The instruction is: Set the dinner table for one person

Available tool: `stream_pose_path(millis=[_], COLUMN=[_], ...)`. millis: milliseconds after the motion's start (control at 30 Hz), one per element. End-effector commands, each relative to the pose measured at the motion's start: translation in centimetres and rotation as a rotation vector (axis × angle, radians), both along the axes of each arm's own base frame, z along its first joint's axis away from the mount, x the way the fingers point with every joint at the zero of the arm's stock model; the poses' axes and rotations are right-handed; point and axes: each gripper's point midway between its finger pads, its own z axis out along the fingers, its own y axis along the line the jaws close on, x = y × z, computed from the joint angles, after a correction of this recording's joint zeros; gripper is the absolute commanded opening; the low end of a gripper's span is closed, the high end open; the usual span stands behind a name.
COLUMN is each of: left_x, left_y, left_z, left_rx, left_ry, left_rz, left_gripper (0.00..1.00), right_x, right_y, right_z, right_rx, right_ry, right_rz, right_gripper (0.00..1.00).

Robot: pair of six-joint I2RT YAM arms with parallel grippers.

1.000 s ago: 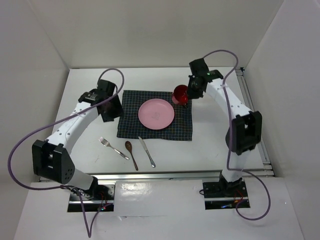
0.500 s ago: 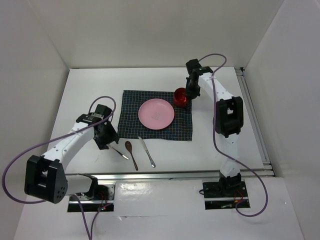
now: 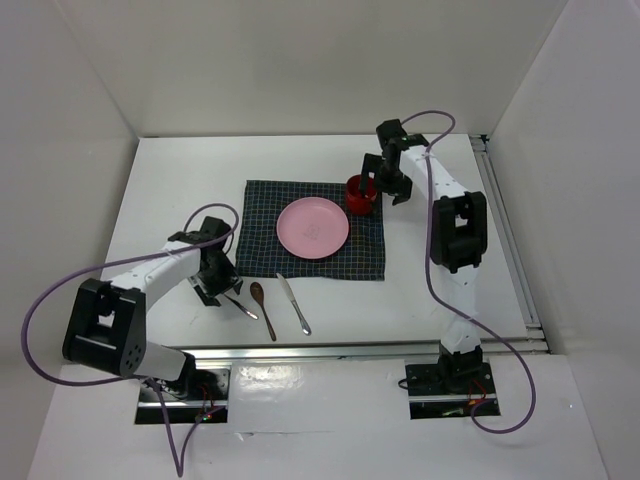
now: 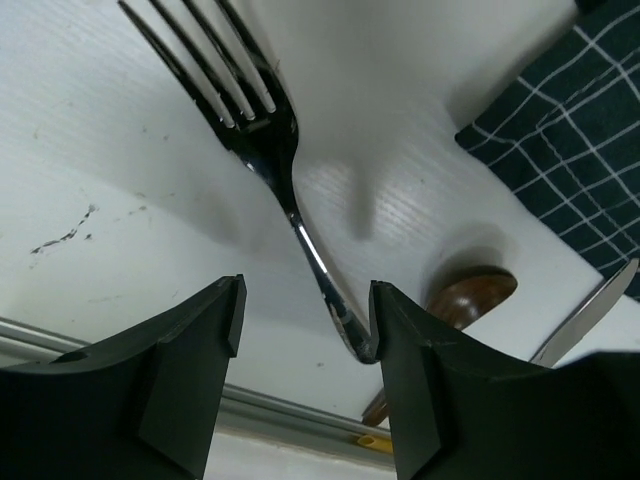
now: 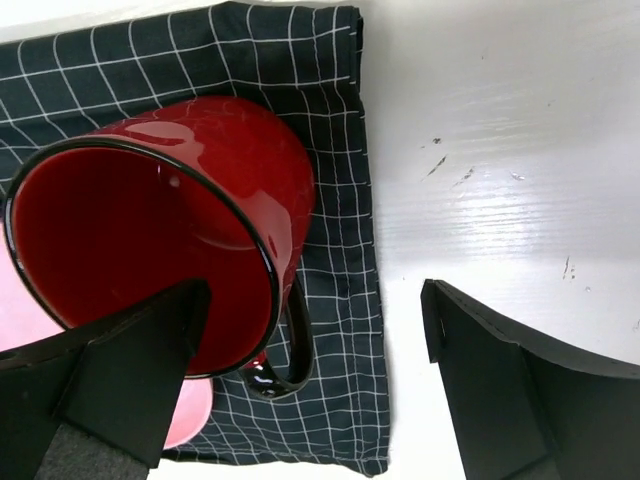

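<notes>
On the dinner table [image 3: 400, 300], left fingers [image 4: 190, 380] lowered, spread astride fork [image 4: 262, 120], right fingers [image 5: 510, 390] parted beside mug [image 5: 230, 150]

Lab: white-walled booth [image 3: 300, 70], robot arms [image 3: 445, 187] bolted to railed table [image 3: 400, 300].

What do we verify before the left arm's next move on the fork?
1. Left fingers open, straddling the fork handle: ok.
2. Fork lying flat on the dinner table: ok.
3. Spoon out of the closing path: cannot tell; its bowl lies close beside the handle's end.
4. Mug upright on the mat corner: ok.
5. Right fingers open: ok. Clear of the mug: cannot tell.
</notes>
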Motion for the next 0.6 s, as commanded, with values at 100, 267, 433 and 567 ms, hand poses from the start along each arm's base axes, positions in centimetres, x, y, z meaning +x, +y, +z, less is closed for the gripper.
stream_pose_path(millis=[100,267,433,567], left_x=[0.6,0.4,2.2,5.8], left_y=[0.0,0.4,1.7,-0.2], left_z=[-2.3,-2.8,1.9,5.2], left_rx=[0.010,0.041,0.093,0.096], left_ry=[0.041,0.081,-0.054,-0.121], left_rz=[0.055,0.080,0.064,-0.225], left_gripper=[0.59,0.21,0.00,0.00], right_x=[1.0,-0.9,-3.4,-5.8], right_y=[-0.1,-0.7,-1.9,-1.7], right_z=[10.3,15.8,18.4,18.9], right_rx=[0.049,0.062,0.065,0.115], right_ry=[-0.227,-0.326,-0.370,-0.363], right_rz=[0.005,-0.001,-0.004,0.031], right_gripper=[1.00,1.00,1.00,1.00])
